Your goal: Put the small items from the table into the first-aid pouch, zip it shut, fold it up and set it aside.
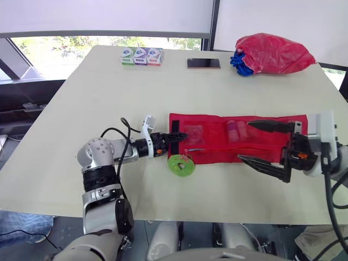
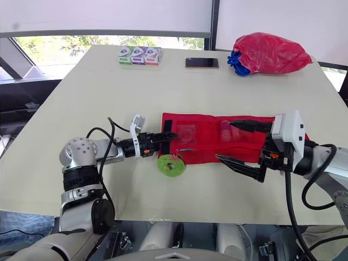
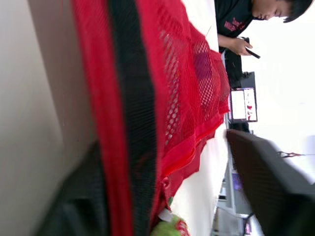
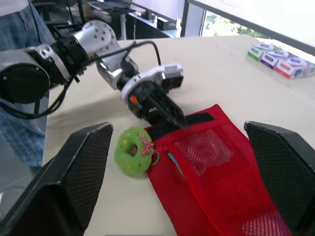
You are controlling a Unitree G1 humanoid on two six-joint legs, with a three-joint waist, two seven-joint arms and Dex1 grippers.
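We have the pouch (image 1: 234, 138) lying flat and unfolded on the table (image 1: 98, 92), with small items showing through its mesh. Our left gripper (image 1: 182, 136) sits at the pouch's left end, fingers still apart and, as far as we can tell, closing on the black edge strip. Our right gripper (image 1: 244, 141) hangs spread wide over the pouch's right half. A green ring (image 1: 181, 164) lies just beside the pouch's near left corner.
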